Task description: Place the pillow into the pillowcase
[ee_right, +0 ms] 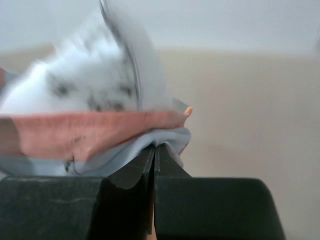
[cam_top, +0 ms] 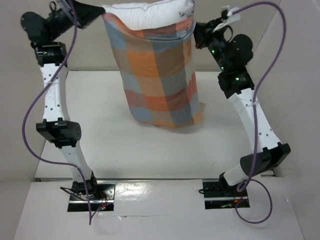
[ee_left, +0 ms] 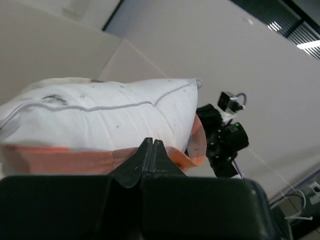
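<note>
My left hand (ee_left: 151, 144), its two black fingers pressed fully together, pinches the orange rim of the one pillowcase (cam_top: 160, 75). My right hand (ee_right: 155, 147), likewise clamped, pinches the soft grey-blue rim at the opposite corner. Between the two hands the thin checked fabric hangs upright as a sack, mouth uppermost. One plump white pillow (cam_top: 150, 15), piped along its seam and dark-specked, sits mostly inside, its top bulging above the mouth. The sack's lower end meets the smooth white surface (cam_top: 100, 130).
</note>
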You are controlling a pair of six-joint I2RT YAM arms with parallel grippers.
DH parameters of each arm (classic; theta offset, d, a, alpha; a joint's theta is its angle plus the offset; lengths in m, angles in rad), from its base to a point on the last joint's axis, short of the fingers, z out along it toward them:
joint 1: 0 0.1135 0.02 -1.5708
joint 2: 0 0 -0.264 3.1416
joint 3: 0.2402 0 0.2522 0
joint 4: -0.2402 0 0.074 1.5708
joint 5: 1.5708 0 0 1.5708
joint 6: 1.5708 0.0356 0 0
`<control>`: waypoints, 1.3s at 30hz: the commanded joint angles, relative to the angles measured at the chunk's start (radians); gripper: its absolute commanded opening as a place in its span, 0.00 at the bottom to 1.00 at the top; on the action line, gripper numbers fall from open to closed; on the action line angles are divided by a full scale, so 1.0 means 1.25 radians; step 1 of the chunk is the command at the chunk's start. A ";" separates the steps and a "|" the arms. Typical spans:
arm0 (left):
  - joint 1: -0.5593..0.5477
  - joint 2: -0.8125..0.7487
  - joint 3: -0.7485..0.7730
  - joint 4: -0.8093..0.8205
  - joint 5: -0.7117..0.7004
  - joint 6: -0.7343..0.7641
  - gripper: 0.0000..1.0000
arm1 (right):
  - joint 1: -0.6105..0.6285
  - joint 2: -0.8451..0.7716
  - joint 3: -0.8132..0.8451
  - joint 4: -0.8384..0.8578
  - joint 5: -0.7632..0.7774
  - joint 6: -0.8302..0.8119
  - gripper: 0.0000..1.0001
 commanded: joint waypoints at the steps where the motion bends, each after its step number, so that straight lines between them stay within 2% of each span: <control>1: 0.086 -0.101 0.075 0.178 -0.088 -0.120 0.00 | 0.003 -0.107 0.141 0.199 -0.011 -0.004 0.00; 3: 0.140 -0.156 0.008 0.199 -0.105 -0.122 0.00 | 0.003 -0.143 0.113 0.221 -0.011 0.003 0.00; 5: 0.141 -0.213 -0.040 0.158 -0.112 -0.062 0.00 | 0.003 -0.162 0.057 0.198 -0.022 -0.005 0.00; 7: 0.121 -0.220 -0.059 0.135 -0.104 -0.037 0.00 | 0.003 -0.171 0.010 0.136 -0.022 -0.013 0.00; 10: 0.073 -0.239 -0.149 0.135 -0.061 -0.010 0.00 | 0.003 -0.171 -0.110 0.070 -0.048 -0.004 0.00; 12: 0.033 -0.262 -0.274 0.161 -0.051 -0.001 0.00 | 0.003 -0.171 -0.214 0.078 -0.041 0.003 0.00; 14: 0.013 -0.262 -0.340 0.153 -0.043 0.015 0.00 | 0.003 -0.152 -0.246 0.086 -0.031 0.014 0.00; 15: 0.013 -0.244 -0.340 0.153 -0.043 0.015 0.00 | 0.003 -0.138 -0.222 0.086 -0.031 0.014 0.00; 17: 0.003 -0.197 -0.224 0.160 -0.028 -0.033 0.00 | 0.003 -0.086 -0.135 0.075 -0.038 -0.001 0.00; 18: 0.003 -0.169 -0.158 0.160 -0.028 -0.051 0.00 | 0.003 -0.069 -0.012 0.075 -0.038 -0.009 0.00; 19: 0.014 -0.111 -0.082 0.153 -0.028 -0.066 0.00 | 0.003 -0.040 0.051 0.075 -0.038 -0.009 0.00; 20: 0.024 -0.084 0.079 0.128 -0.035 -0.066 0.00 | 0.003 -0.033 0.110 0.075 -0.030 -0.019 0.00; 21: 0.037 -0.068 0.133 0.105 -0.059 -0.092 0.00 | 0.003 -0.033 0.188 0.092 -0.021 -0.019 0.00; 22: 0.055 -0.068 0.146 0.136 -0.072 -0.119 0.00 | 0.003 -0.040 0.203 0.144 -0.021 -0.019 0.00; 23: 0.095 -0.119 0.122 0.185 -0.083 -0.149 0.00 | 0.003 -0.066 0.203 0.178 -0.011 -0.009 0.00; 24: 0.115 -0.155 0.038 0.225 -0.096 -0.169 0.00 | 0.003 -0.082 0.203 0.203 -0.011 -0.002 0.00; 25: 0.132 -0.191 0.008 0.227 -0.121 -0.161 0.00 | 0.003 -0.096 0.186 0.216 -0.011 -0.002 0.00; 27: 0.163 -0.253 0.021 0.147 -0.131 -0.058 0.00 | 0.003 -0.131 0.161 0.223 -0.021 -0.002 0.00; 29: 0.163 -0.278 0.021 0.109 -0.144 -0.036 0.00 | 0.003 -0.150 0.116 0.170 -0.032 -0.010 0.00; 30: 0.163 -0.299 -0.020 0.127 -0.133 -0.046 0.00 | 0.003 -0.158 0.096 0.143 -0.032 -0.020 0.00; 33: 0.163 -0.343 -0.126 0.201 -0.094 -0.082 0.00 | 0.003 -0.230 -0.084 0.108 -0.039 -0.004 0.00; 34: 0.163 -0.365 -0.228 0.241 -0.070 -0.089 0.00 | 0.003 -0.257 -0.145 0.115 -0.019 0.015 0.00; 35: 0.152 -0.416 -0.283 0.257 -0.061 -0.090 0.00 | 0.003 -0.284 -0.261 0.126 -0.008 0.034 0.00; 38: 0.089 -0.483 -0.451 0.230 0.003 -0.019 0.00 | 0.003 -0.357 -0.410 0.123 0.013 0.098 0.00; 39: 0.037 -0.522 -0.494 0.215 0.015 0.006 0.00 | 0.003 -0.377 -0.438 0.088 0.013 0.109 0.00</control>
